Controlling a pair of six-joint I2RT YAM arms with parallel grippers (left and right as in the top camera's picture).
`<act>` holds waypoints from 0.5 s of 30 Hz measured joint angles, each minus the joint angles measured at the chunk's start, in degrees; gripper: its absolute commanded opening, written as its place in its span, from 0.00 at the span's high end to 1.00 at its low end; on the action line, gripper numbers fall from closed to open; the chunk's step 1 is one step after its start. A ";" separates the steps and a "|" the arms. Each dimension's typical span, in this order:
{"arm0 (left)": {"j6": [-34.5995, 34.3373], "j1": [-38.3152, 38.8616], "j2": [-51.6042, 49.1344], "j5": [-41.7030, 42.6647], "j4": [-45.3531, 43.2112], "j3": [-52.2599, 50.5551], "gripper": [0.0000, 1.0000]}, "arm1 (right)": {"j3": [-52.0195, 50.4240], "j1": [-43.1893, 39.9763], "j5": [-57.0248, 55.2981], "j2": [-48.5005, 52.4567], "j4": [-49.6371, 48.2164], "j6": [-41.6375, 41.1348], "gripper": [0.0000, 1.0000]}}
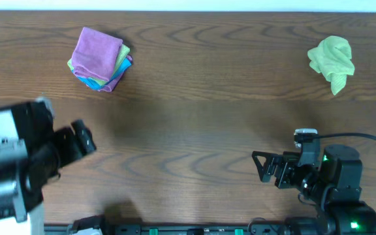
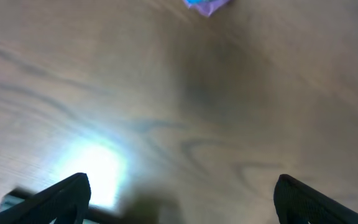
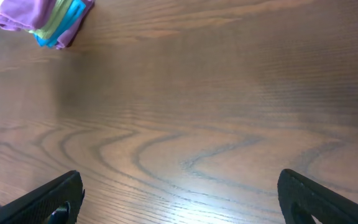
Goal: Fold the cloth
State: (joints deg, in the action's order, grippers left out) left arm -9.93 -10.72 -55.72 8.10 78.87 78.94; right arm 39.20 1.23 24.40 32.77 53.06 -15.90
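A crumpled light-green cloth (image 1: pixel 332 60) lies at the far right of the wooden table. A stack of folded cloths (image 1: pixel 100 59), purple on top with green and blue beneath, sits at the far left; it also shows in the right wrist view (image 3: pixel 45 17) and just at the top edge of the left wrist view (image 2: pixel 207 5). My left gripper (image 1: pixel 83 138) is open and empty at the near left. My right gripper (image 1: pixel 265 167) is open and empty at the near right, well short of the green cloth. Both wrist views show only bare wood between the fingers.
The wooden table (image 1: pixel 194 124) spans the whole view. A dark rail runs along the table's near edge (image 1: pixel 175 230). The arm bases stand at the near left and near right corners.
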 measured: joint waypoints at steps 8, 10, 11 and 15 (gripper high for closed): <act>3.21 0.00 9.42 -1.11 1.90 -6.51 0.05 | 0.00 0.00 0.00 -0.02 0.02 0.00 0.01; 3.63 0.00 11.76 -1.11 0.13 -9.11 0.05 | 0.00 0.00 0.02 0.00 0.00 0.00 0.01; 3.80 0.00 13.14 -1.11 -0.85 -10.64 0.05 | 0.00 0.00 0.00 0.00 0.02 0.00 0.01; 4.00 0.00 18.51 -1.03 -6.40 -16.57 0.05 | -0.02 0.00 0.02 0.00 0.04 0.00 0.01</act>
State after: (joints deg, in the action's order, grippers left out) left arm -5.93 -10.72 -37.21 7.07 72.47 62.37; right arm 39.18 1.23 24.43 32.77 53.10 -15.90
